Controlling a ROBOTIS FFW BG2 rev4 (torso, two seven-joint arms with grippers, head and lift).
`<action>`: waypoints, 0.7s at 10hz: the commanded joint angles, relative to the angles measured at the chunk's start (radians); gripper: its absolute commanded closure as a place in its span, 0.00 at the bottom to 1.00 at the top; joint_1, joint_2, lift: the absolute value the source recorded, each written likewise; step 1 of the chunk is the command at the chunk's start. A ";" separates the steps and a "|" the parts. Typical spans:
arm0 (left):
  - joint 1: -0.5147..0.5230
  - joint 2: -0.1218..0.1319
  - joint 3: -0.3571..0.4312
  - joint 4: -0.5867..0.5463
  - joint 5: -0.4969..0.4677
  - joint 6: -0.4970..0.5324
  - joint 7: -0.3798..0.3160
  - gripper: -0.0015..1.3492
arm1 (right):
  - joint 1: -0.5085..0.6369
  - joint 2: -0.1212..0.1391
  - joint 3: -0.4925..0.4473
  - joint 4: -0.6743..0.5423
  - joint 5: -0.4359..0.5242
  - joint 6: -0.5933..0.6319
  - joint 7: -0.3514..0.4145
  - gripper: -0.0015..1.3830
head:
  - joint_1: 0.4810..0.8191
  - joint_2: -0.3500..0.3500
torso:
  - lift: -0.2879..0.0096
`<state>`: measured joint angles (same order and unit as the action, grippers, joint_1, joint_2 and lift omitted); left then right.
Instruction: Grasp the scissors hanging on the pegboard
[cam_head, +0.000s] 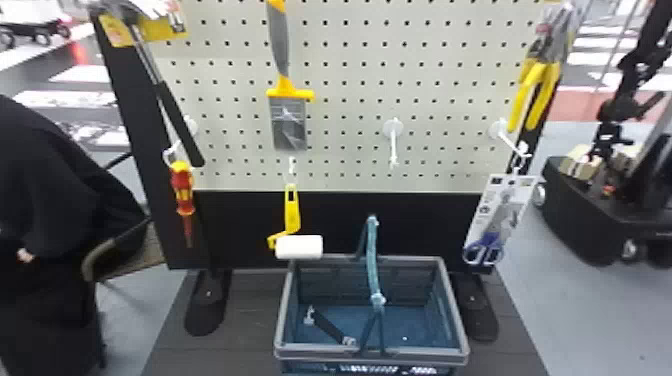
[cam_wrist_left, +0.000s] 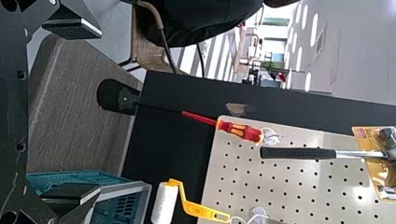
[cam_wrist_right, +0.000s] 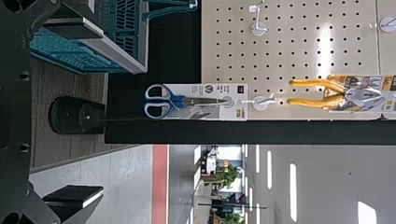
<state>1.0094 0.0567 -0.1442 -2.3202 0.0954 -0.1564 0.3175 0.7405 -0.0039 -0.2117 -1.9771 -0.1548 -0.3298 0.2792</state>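
Both the left gripper (cam_wrist_left: 91, 111) and the right gripper (cam_wrist_right: 91, 112) have their flat fingers spread wide with nothing between them, well apart from the blue-handled scissors (cam_wrist_right: 181, 100), which hang on their card from a hook at the pegboard (cam_wrist_right: 289, 42)'s lower right corner.

A hammer (cam_head: 175, 115), screwdriver (cam_head: 182, 190), scraper (cam_head: 286, 93), paint roller (cam_head: 299, 247) and yellow pliers (cam_head: 537, 86) hang above a blue basket (cam_head: 370, 356).
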 joint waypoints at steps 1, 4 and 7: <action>-0.002 0.000 0.000 0.002 0.001 0.000 0.000 0.11 | -0.001 0.001 0.000 0.000 0.003 0.000 0.000 0.09 | 0.20 0.50 | 0.63; -0.002 0.000 0.000 0.002 0.003 -0.003 0.000 0.11 | -0.001 -0.001 0.000 -0.002 0.003 0.000 0.000 0.08 | 0.20 0.50 | 0.63; -0.002 0.000 0.000 0.004 0.004 -0.005 0.000 0.11 | -0.027 -0.005 -0.002 0.022 -0.009 0.002 0.000 0.08 | 0.20 0.50 | 0.63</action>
<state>1.0077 0.0568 -0.1442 -2.3159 0.0996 -0.1606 0.3175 0.7220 -0.0070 -0.2124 -1.9651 -0.1583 -0.3288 0.2791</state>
